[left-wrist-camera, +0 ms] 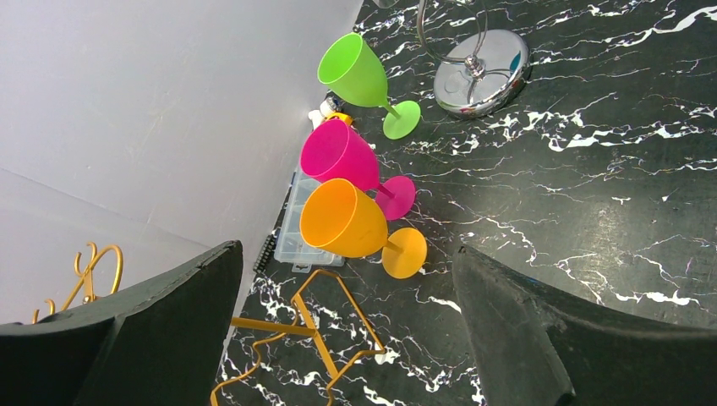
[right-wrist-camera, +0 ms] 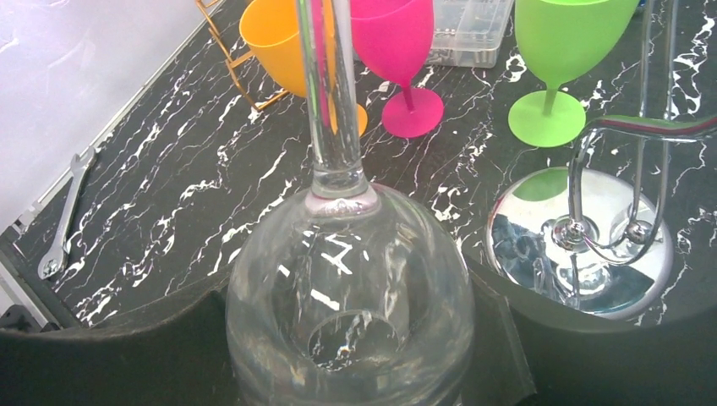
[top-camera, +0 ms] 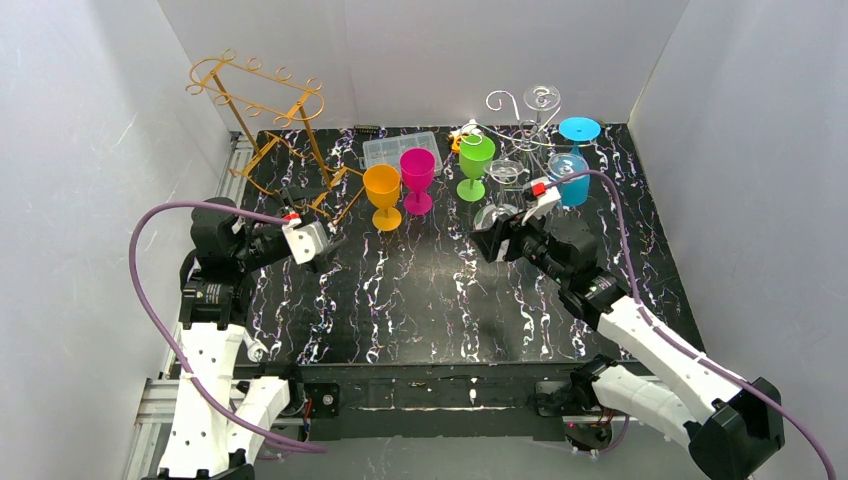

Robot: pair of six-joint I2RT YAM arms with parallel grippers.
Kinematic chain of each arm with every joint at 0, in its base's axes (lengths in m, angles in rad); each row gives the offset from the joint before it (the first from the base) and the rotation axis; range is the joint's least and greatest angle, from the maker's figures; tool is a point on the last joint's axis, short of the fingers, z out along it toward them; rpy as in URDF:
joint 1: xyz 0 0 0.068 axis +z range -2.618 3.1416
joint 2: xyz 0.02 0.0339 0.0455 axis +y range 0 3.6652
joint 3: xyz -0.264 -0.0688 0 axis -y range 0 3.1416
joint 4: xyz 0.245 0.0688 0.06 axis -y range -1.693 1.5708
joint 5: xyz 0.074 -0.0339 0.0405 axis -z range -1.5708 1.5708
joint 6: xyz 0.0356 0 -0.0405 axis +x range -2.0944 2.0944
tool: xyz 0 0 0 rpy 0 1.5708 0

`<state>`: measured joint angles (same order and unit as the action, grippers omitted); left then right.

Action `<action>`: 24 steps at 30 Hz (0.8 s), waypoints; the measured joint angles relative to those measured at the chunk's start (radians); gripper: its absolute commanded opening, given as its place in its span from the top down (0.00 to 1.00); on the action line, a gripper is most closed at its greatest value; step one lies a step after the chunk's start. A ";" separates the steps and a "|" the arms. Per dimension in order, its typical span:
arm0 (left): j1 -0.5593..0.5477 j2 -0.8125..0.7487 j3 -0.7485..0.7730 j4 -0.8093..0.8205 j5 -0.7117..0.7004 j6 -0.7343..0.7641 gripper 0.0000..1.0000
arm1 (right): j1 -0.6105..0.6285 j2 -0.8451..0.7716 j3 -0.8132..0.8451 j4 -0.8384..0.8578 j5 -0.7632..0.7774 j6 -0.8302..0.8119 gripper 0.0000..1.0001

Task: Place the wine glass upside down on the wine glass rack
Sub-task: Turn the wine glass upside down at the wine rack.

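A clear wine glass [right-wrist-camera: 347,279] sits with its bowl between my right gripper's [right-wrist-camera: 351,338] jaws, which are shut on it. Its rim faces down and its stem [right-wrist-camera: 331,93] points up. From above the held glass [top-camera: 495,213] hangs just in front of the chrome wine glass rack [top-camera: 530,120], whose mirror base [right-wrist-camera: 541,237] lies to the right of the bowl. A blue glass [top-camera: 572,180] hangs upside down on that rack. My left gripper [top-camera: 325,240] stands open and empty over the foot of a gold wire rack [left-wrist-camera: 313,330].
Orange [top-camera: 382,190], pink [top-camera: 417,175] and green [top-camera: 475,160] plastic glasses stand upright in a row mid-table. A clear plastic box [top-camera: 400,150] lies behind them. The tall gold rack [top-camera: 270,110] stands at the back left. A wrench [right-wrist-camera: 63,228] lies near the left edge. White walls enclose the table.
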<state>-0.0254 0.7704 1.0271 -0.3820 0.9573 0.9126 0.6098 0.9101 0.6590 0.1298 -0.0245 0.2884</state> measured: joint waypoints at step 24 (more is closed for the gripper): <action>0.000 -0.002 0.000 0.000 -0.007 -0.004 0.07 | 0.001 -0.068 -0.085 0.077 0.134 0.076 0.27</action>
<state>-0.0254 0.7685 1.0271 -0.3820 0.9504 0.9085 0.6109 0.8425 0.5735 0.2070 0.1096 0.3639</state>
